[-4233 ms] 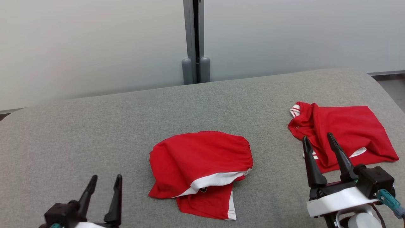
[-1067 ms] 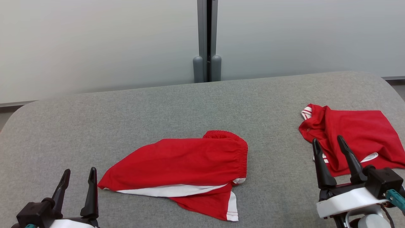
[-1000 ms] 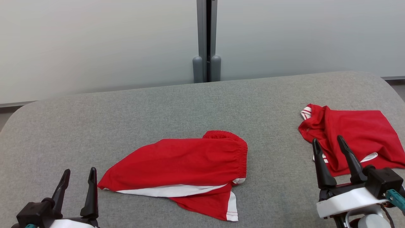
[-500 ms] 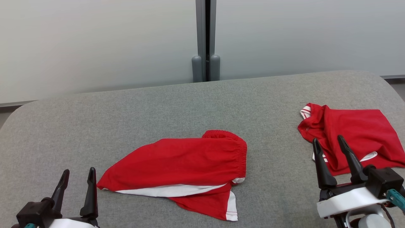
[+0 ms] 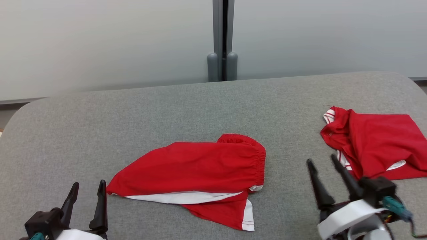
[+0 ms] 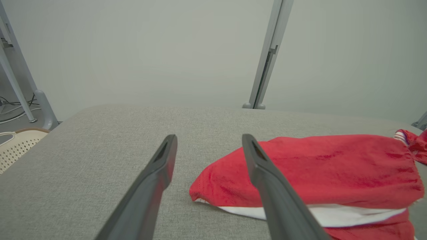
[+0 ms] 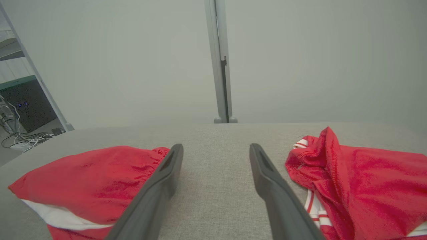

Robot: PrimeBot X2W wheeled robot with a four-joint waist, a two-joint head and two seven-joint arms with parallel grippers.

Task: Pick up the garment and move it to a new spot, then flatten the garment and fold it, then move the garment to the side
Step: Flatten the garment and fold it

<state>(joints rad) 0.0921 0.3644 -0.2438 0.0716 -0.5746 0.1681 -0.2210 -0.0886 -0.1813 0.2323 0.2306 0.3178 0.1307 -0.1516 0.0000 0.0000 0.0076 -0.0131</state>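
**Tool state.** My left tool (image 5: 89,182) has its fingers apart with nothing between them. It hovers at the near left of the grey surface (image 5: 133,110), just beside the pointed left end of the red shorts (image 5: 200,163). My right tool (image 5: 321,158) is likewise spread and empty. It stands between the shorts and a red shirt (image 5: 380,140) that lies bunched at the far right.

**Work item.** The shorts lie near the middle of the surface, spread sideways, with the elastic waistband (image 5: 260,160) to the right. A white panel (image 5: 186,197) shows along the near edge, and one leg end sticks out beneath it. I judge them not yet flat, so flattening and folding are still to do.

**Hazards noted.**
1. The cloth lies in at least two layers. If I pinch only the top one, the lower leg will drag and crease rather than spread.
2. My right tool is near the shirt's striped edge. A careless sweep toward the waistband could snag the shirt and pull it along.
3. The gathered waistband will likely spring back. If I pull unevenly from my two sides, the shorts would skew.
4. Fingertips driven too low may catch the surface's fabric cover instead of the garment.
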